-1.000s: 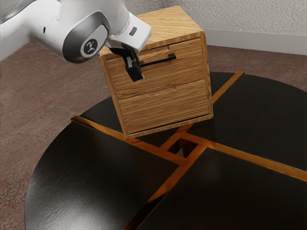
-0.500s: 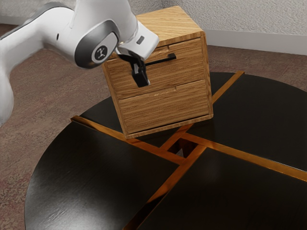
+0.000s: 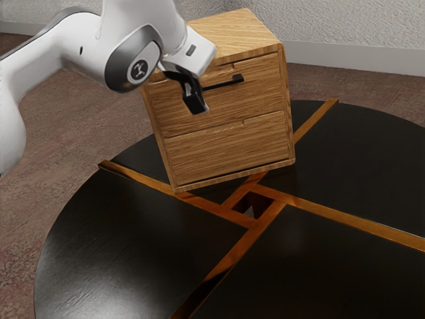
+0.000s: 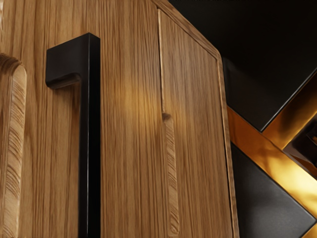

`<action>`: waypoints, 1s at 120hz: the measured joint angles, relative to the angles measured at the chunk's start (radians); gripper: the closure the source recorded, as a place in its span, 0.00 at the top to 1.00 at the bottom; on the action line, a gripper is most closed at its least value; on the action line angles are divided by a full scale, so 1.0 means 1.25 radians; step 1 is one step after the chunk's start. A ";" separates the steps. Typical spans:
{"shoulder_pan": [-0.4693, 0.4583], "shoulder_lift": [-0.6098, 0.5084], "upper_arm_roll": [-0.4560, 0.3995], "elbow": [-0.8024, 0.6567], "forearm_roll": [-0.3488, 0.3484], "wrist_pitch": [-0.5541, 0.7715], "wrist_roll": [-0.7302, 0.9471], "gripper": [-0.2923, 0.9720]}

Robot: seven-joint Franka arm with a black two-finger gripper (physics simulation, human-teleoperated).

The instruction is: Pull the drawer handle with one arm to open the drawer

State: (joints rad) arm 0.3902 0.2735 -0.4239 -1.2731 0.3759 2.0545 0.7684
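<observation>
A wooden cabinet (image 3: 226, 143) with two drawers stands at the back of the round black table (image 3: 345, 179). The upper drawer (image 3: 252, 100) carries a black bar handle (image 3: 224, 82). Its front looks level with the cabinet face. My gripper (image 3: 194, 100) hangs from the white arm right at the handle's end toward the exterior view's left, in front of the drawer face. In the wrist view the handle (image 4: 89, 148) runs as a long black bar toward my hand, with the lower drawer's front (image 4: 195, 148) beside it.
Gold inlay strips (image 3: 332, 216) cross the table and meet near a small dark square gap (image 3: 255, 205) in front of the cabinet. A brown floor (image 3: 60, 133) and a pale wall (image 3: 358, 26) lie behind. The table's front half is bare.
My hand has shifted a little toward the exterior view's right, onto the handle's end, then risen slightly. The arm's elbow has swung into view. The drawer front has not visibly moved.
</observation>
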 joint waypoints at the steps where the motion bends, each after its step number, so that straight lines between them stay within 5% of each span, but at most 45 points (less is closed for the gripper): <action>1: 0.000 0.001 0.000 0.002 0.000 0.000 0.000 0.77; 105: -0.035 0.095 0.002 0.066 0.002 0.018 0.003 0.78; 120: -0.091 0.093 0.066 0.061 -0.001 0.020 -0.001 0.78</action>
State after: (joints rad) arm 0.2768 0.3899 -0.3413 -1.1972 0.3744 2.0790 0.7673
